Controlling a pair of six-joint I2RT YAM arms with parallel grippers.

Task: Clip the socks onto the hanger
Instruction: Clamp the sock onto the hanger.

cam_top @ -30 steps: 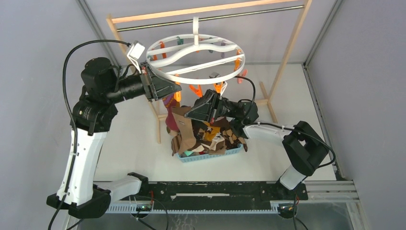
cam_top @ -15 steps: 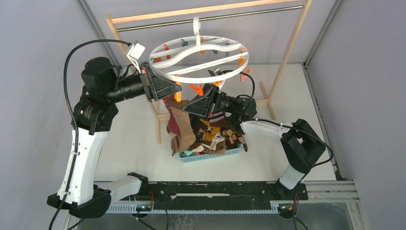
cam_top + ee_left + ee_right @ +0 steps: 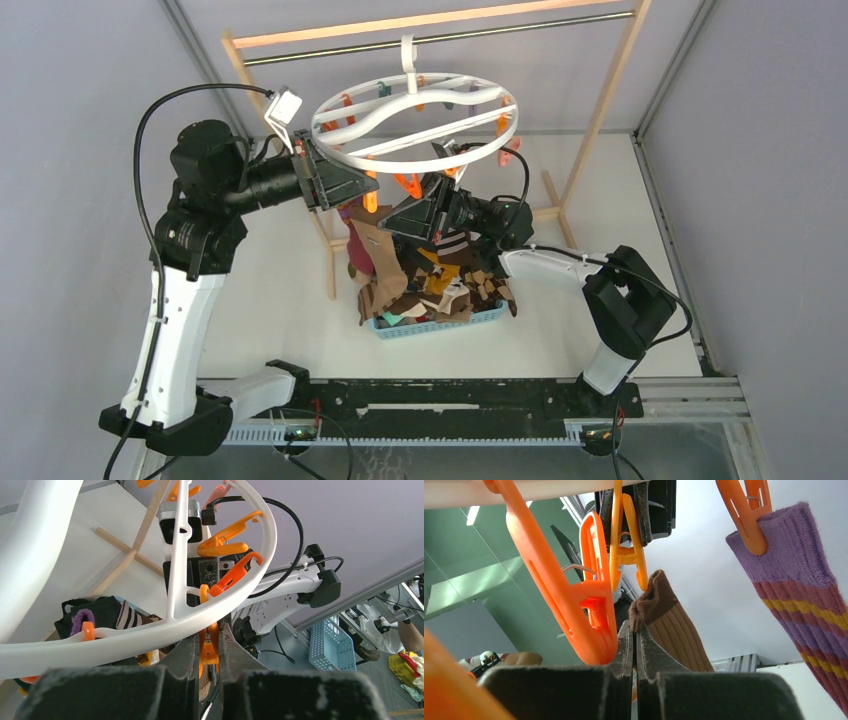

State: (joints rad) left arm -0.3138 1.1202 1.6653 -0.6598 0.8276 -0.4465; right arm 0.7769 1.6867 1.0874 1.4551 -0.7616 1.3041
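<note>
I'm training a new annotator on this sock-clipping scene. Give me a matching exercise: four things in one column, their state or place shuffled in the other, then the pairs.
1. brown sock
2. purple striped sock
3. left gripper
4. basket

A. light blue, on the table, heaped with socks
B. pinched in the right gripper
C. squeezing an orange clothespin
D. clipped to the hanger

Pairs: 1-B, 2-D, 3-C, 4-A
</note>
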